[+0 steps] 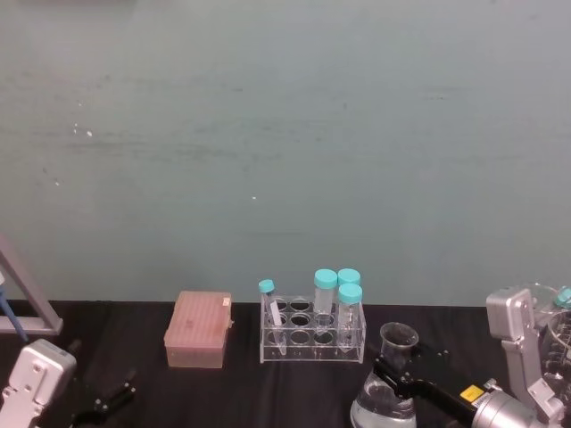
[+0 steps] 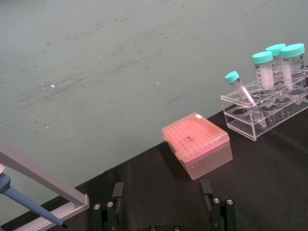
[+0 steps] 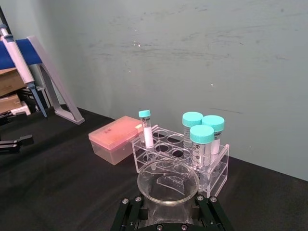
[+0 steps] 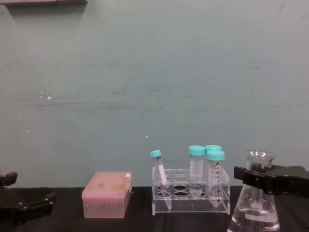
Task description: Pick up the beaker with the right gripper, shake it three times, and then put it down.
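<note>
The beaker [image 1: 385, 406] is a clear glass conical flask standing to the right of the tube rack, with a little clear liquid in its wide base [image 4: 254, 215]. My right gripper [image 1: 398, 364] reaches in from the right, and its black blocky jaws [image 4: 256, 178] close on the narrow neck just under the flared rim. In the right wrist view the round rim [image 3: 168, 186] sits between the two fingers [image 3: 129, 211]. The beaker's bottom is cut off by the views' edges, so I cannot tell whether it rests on the table. My left gripper [image 1: 105, 401] stays parked low at the left, fingers [image 2: 109, 211] apart.
A clear rack [image 1: 312, 337] with several teal-capped tubes stands just left of and behind the beaker. A pink lidded box [image 1: 198, 330] lies further left. A pipette stand [image 1: 27, 299] is at the far left and other glassware [image 1: 558, 334] at the far right. The wall rises close behind.
</note>
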Robot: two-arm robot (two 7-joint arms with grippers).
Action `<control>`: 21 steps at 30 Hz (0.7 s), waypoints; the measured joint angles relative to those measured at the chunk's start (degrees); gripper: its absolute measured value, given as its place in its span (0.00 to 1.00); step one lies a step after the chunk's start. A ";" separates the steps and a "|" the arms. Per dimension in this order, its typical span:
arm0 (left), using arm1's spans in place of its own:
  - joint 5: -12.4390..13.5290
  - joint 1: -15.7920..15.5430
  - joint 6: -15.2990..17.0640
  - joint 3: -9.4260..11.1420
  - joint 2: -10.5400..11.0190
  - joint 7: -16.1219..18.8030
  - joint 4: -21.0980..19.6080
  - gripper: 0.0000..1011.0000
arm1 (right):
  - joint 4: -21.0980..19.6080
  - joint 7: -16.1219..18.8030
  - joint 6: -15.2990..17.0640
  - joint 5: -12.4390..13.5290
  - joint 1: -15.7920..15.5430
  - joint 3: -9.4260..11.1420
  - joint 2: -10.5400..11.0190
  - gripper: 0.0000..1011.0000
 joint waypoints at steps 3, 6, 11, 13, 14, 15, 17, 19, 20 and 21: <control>0.00 0.00 0.00 0.00 0.00 0.00 0.00 0.99 | 0.14 0.09 -0.13 -0.04 0.07 0.01 -0.11 0.45; 0.00 0.00 0.00 0.00 0.00 0.00 0.00 0.99 | 0.26 0.17 -0.19 -0.06 0.14 0.03 -0.23 0.45; 0.00 0.00 0.00 0.00 0.00 0.00 0.00 0.99 | 0.50 0.27 -0.33 -0.11 0.24 -0.01 -0.44 0.45; 0.00 0.00 0.00 0.00 0.00 0.00 0.00 0.99 | 0.53 0.32 -0.33 -0.11 0.26 -0.05 -0.48 0.45; 0.00 0.00 0.00 0.00 0.00 0.00 0.00 0.99 | 0.53 0.33 -0.33 -0.11 0.27 -0.06 -0.50 0.45; 0.00 0.00 0.00 0.00 0.00 0.00 0.00 0.99 | 0.53 0.35 -0.31 -0.11 0.29 -0.08 -0.53 0.45; 0.00 0.00 0.00 0.00 0.00 0.00 0.00 0.99 | 0.54 0.36 -0.23 -0.11 0.30 -0.09 -0.54 0.45; 0.00 0.00 0.00 0.00 0.00 0.00 0.00 0.99 | 0.54 0.37 -0.14 -0.10 0.30 -0.11 -0.55 0.45; 0.00 0.00 0.00 0.00 0.00 0.00 0.00 0.99 | 0.53 0.37 -0.11 -0.10 0.31 -0.11 -0.55 0.45; 0.00 0.00 0.00 0.00 0.00 0.00 0.00 0.99 | 0.53 0.38 -0.06 -0.09 0.31 -0.11 -0.55 0.45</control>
